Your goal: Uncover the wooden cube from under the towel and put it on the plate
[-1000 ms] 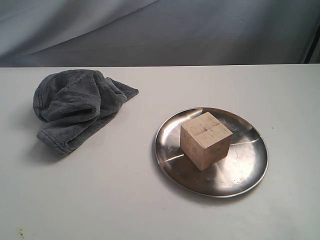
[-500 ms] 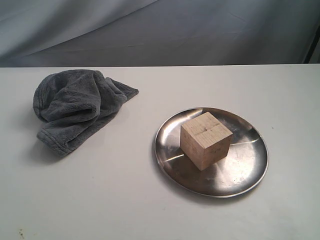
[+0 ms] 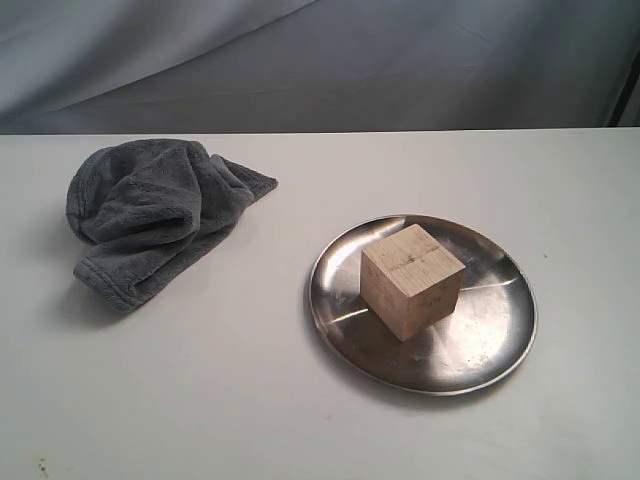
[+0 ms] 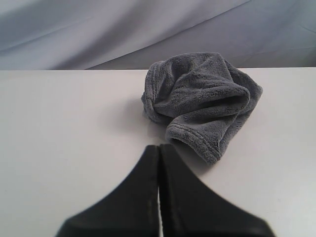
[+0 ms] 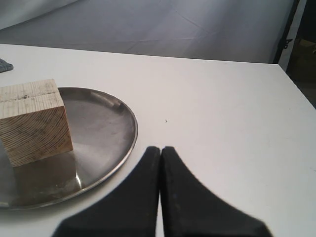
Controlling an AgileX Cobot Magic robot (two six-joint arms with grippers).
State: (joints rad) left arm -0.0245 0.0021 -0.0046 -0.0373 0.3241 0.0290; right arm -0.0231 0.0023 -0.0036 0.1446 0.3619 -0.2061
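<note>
Now the cube [image 3: 412, 280] sits on the plate [image 3: 488, 345], toward the right edge of the desk [image 3: 220, 400]. The towel [image 3: 150, 215] lies crumpled near the far left corner. Little seems left to fail, though a stray arm sweep could knock the plate or drag the towel. Both arms are outside the exterior view, held low. The left pincer [image 4: 158, 148] faces the towel and the right pincer [image 5: 161, 149] sits just beside the plate, both clenched and empty.

I can pass down the middle, between the towel [image 3: 155, 220] upper left and the plate [image 3: 495, 335] with the wooden cube [image 3: 412, 280] on the right.
</note>
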